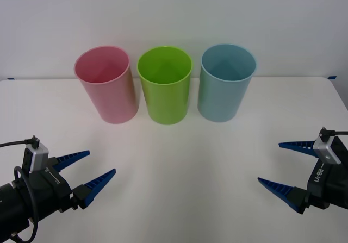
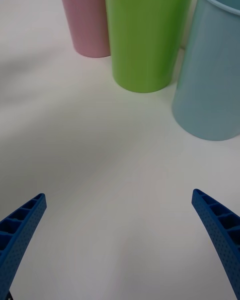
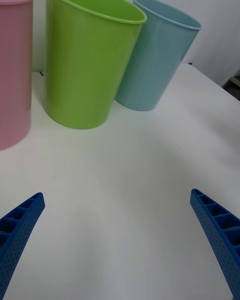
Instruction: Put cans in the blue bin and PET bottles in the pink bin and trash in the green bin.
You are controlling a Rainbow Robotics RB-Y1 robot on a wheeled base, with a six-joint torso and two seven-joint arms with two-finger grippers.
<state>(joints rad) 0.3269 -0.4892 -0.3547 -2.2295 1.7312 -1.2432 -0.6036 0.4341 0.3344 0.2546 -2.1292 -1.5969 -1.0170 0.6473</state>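
Near edge of the white surface [image 1: 179, 172]: left tool [image 1: 91, 169] hovers by the near left corner, blue ribbed fingers [image 3: 20, 225] spread wide, holding nothing, touching nothing. Right tool [image 1: 278, 164] hovers by the near right corner, fingers [image 2: 220, 230] likewise wide apart and empty. Both point inward toward mid-surface.

Far side, close to the far edge: three bins upright in a row, openings up. Pink bin [image 1: 107, 85] on the left, green bin [image 1: 166, 88] in the middle, blue bin [image 1: 224, 85] on the right. Neighbours stand just beside one another. What can be seen of the bin interiors is bare.
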